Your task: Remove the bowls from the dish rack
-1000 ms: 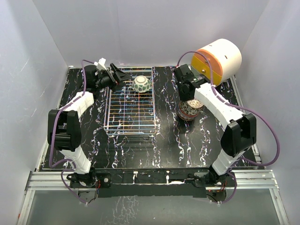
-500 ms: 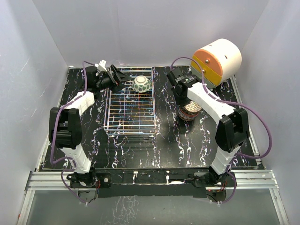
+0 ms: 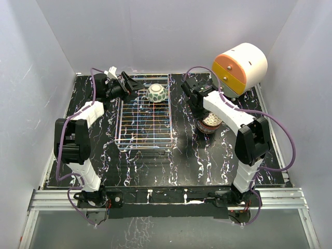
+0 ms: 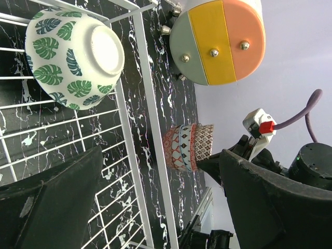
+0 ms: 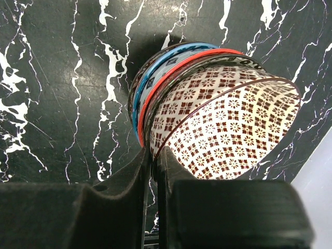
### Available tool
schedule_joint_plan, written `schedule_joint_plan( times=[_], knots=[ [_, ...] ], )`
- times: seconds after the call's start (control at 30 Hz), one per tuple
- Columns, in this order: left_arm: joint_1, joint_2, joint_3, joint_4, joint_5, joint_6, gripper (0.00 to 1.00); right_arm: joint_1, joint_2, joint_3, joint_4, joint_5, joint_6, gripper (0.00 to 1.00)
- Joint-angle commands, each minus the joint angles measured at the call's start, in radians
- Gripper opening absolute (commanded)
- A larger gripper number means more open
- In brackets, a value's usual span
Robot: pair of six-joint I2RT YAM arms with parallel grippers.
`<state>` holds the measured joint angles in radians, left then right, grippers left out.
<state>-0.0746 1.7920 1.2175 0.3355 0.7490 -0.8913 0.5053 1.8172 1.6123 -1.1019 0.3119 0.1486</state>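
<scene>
One bowl [image 3: 156,93], white with green leaves, lies bottom-up at the far right end of the wire dish rack [image 3: 144,136]; it also shows in the left wrist view as the bowl [image 4: 72,57] inside the rack [image 4: 148,129]. My left gripper [image 3: 129,83] hovers open at the rack's far left corner, empty [image 4: 160,154]. Right of the rack, a stack of bowls [image 3: 210,122] stands on the table. My right gripper [image 5: 154,153] is shut on the rim of the top bowl [image 5: 233,119], which has a red-brown pattern and sits nested and tilted in the stack [image 5: 150,78].
A white-and-orange cylindrical drawer unit [image 3: 239,67] stands at the back right, just behind the stack. Grey walls close in the black marbled table [image 3: 187,161] on three sides. The right arm's elbow [image 3: 252,141] reaches over the table's right part.
The right wrist has shifted left and down a little, with the gripper still on the top bowl. Its elbow swung inward. The left arm and the leaf bowl have not moved.
</scene>
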Motion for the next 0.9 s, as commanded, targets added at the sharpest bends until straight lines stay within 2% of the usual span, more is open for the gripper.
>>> schedule_joint_plan(
  times=[0.0,0.17,0.27,0.53,0.87],
  knots=[
    [0.007,-0.011,0.028,0.022,0.034,-0.009,0.92,0.004,-0.011,0.056,-0.003,0.038,-0.030,0.09],
    [0.006,-0.011,0.027,0.023,0.035,-0.011,0.92,0.004,-0.009,0.042,-0.005,0.023,-0.029,0.21],
    [0.007,-0.006,0.027,0.030,0.039,-0.017,0.92,0.004,-0.013,0.040,-0.004,0.018,-0.027,0.31],
    [0.007,-0.003,0.024,0.031,0.038,-0.019,0.92,0.006,-0.065,0.068,0.011,0.041,-0.012,0.33],
    [0.007,-0.008,0.041,-0.039,-0.013,0.037,0.92,0.006,-0.207,0.019,0.156,-0.040,0.026,0.32]
  ],
)
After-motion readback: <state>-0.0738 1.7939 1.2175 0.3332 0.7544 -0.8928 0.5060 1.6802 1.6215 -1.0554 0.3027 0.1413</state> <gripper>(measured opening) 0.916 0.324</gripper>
